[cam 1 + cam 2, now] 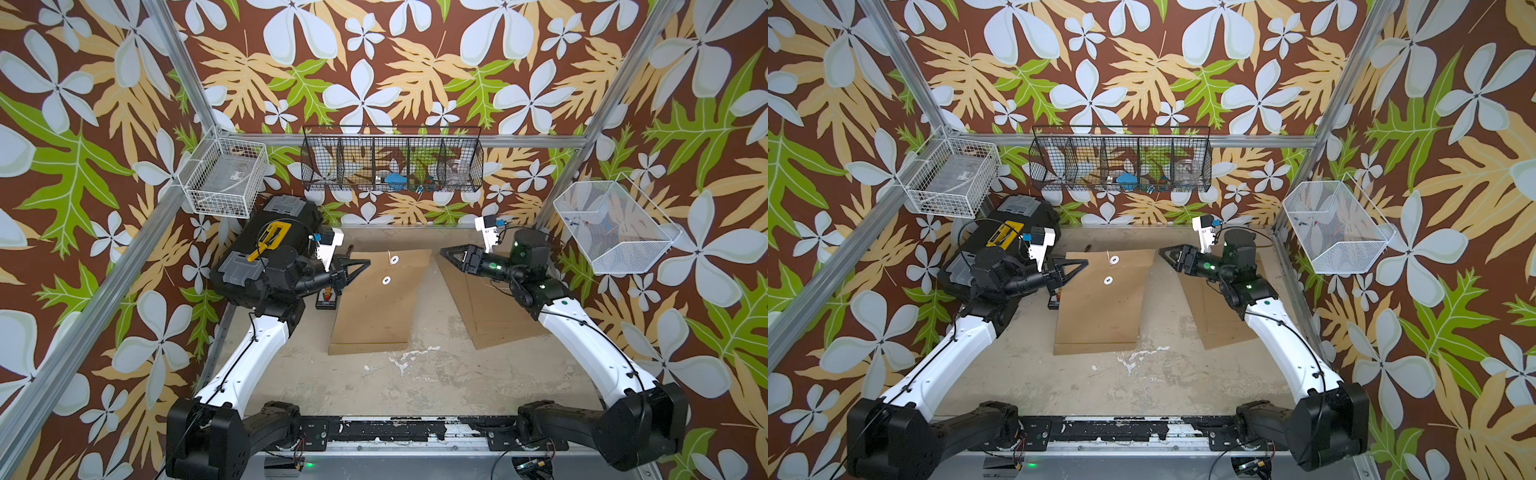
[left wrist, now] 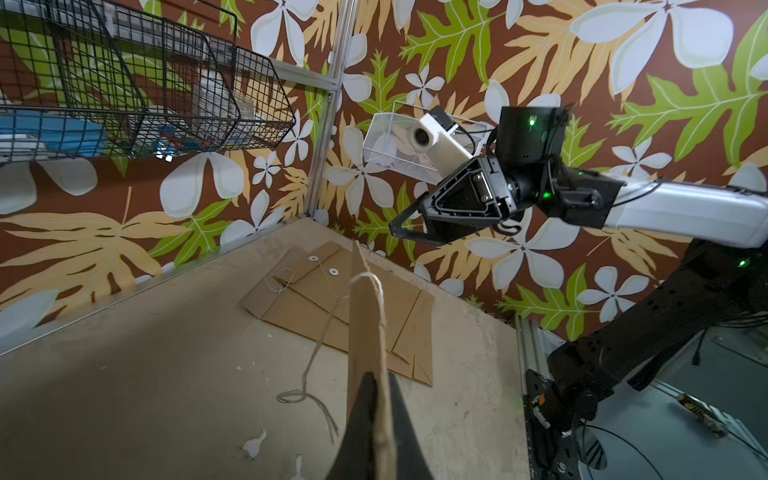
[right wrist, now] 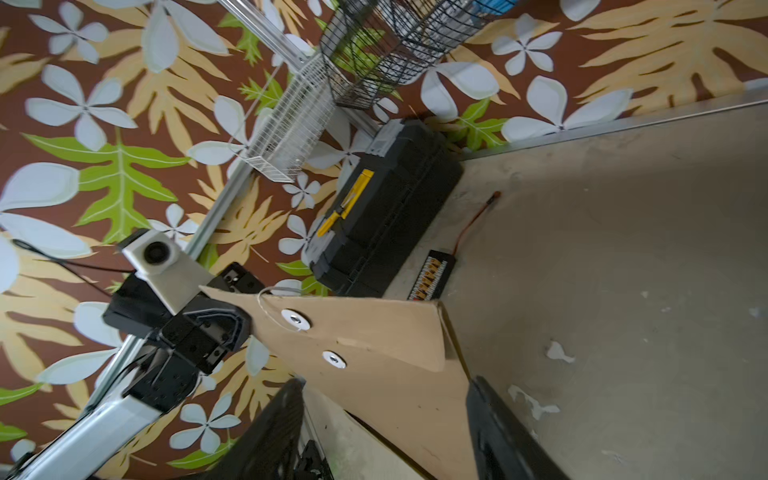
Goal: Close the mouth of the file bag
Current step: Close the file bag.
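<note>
While the left gripper [image 1: 367, 262] is pinching the file bag [image 1: 374, 307] by its left edge near the mouth, we are judging the kraft paper light, thin and easily creased, so its edges are offering the best hold. The bag is being held upright above the table, flap end raised. Its white button discs [image 1: 394, 260] and loose string [image 2: 306, 374] are looking fiddly. The right gripper [image 1: 441, 250] is hanging wide and empty beside the bag's right edge. We are finding no legible writing.
</note>
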You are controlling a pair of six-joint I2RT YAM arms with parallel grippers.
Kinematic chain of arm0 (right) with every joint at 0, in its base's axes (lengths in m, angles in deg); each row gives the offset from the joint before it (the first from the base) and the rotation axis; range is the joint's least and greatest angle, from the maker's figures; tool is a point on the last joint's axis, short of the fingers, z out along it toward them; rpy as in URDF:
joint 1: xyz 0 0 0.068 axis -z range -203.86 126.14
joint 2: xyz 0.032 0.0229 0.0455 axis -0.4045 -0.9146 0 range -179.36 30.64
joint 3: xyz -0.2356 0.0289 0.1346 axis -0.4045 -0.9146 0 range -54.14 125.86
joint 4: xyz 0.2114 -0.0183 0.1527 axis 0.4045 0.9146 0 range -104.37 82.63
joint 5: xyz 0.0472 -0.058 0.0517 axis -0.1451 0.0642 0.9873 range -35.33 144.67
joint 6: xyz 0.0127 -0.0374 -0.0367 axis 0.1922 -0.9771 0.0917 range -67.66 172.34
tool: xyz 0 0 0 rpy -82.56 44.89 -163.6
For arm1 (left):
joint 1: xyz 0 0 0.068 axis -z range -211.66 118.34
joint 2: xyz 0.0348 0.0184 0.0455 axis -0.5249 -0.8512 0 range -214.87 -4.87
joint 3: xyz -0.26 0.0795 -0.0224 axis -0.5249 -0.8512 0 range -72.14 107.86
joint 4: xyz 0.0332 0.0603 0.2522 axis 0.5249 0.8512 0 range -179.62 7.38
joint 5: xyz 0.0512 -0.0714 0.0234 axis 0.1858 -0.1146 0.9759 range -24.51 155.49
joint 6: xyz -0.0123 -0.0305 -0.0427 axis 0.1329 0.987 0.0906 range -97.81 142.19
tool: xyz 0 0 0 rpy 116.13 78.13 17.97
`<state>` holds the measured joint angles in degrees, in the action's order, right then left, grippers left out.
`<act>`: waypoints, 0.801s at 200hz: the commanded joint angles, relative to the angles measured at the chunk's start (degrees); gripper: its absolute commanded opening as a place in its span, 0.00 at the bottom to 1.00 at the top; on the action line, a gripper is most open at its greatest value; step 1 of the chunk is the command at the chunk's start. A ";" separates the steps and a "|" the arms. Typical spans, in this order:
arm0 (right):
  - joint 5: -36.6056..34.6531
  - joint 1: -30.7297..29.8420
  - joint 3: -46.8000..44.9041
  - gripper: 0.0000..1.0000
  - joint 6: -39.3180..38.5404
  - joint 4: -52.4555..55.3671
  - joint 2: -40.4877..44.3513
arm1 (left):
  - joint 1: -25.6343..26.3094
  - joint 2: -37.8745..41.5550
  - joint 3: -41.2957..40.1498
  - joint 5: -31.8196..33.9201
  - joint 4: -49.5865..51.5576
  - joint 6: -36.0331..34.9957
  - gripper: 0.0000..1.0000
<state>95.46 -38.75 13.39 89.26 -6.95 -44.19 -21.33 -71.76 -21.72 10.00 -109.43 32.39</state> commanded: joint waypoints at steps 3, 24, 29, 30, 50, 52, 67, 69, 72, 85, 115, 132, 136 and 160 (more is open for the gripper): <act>-14.02 -4.74 9.05 0.64 -11.50 23.37 -3.34 | 1.59 -0.02 2.30 3.31 10.17 -12.64 0.00; -23.30 -12.23 15.23 0.63 -13.59 29.31 -5.28 | 3.67 -0.98 4.31 8.94 15.97 -18.18 0.00; -25.72 -14.18 16.12 0.61 -14.15 29.88 -5.50 | 3.77 -1.09 4.24 9.39 15.97 -18.05 0.00; -26.09 -14.54 16.26 0.61 -14.25 29.99 -5.54 | 3.84 -1.07 4.25 9.41 16.00 -17.99 0.00; -31.15 -20.02 18.73 0.50 -14.77 29.55 -6.23 | 5.09 -0.98 4.37 10.10 15.95 -17.43 0.00; -31.59 -20.49 18.97 0.48 -14.78 29.57 -6.28 | 5.19 -0.96 4.39 10.37 16.01 -17.41 0.00; -33.80 -23.00 20.70 0.39 -14.69 28.91 -7.25 | 5.85 -0.87 5.32 11.23 15.91 -16.53 0.00; -33.90 -23.25 20.82 0.38 -14.69 28.67 -7.37 | 5.96 -0.87 5.42 11.15 15.87 -16.35 0.00; -33.94 -23.59 20.92 0.37 -14.56 28.25 -7.54 | 5.98 -0.88 5.66 11.11 15.86 -16.10 0.00; -34.12 -24.91 20.82 0.36 -13.96 26.15 -8.41 | 6.24 -0.84 6.31 10.76 15.57 -15.11 0.00; -33.88 -27.28 20.71 0.35 -12.68 20.28 -9.99 | 6.59 -0.87 6.84 10.57 15.01 -13.29 0.00; -33.80 -27.80 21.88 0.35 -12.18 19.22 -11.36 | 7.17 -1.27 7.11 10.60 15.15 -13.10 0.00; -33.85 -27.83 22.23 0.35 -12.17 19.07 -11.60 | 7.29 -1.31 7.11 10.64 15.21 -13.03 0.00; -34.50 -27.90 23.66 0.32 -11.97 18.16 -12.95 | 7.96 -1.66 7.46 10.41 15.39 -12.92 0.00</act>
<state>62.35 -66.53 35.71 76.48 14.30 -56.29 -13.88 -73.19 -14.82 20.65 -94.46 18.95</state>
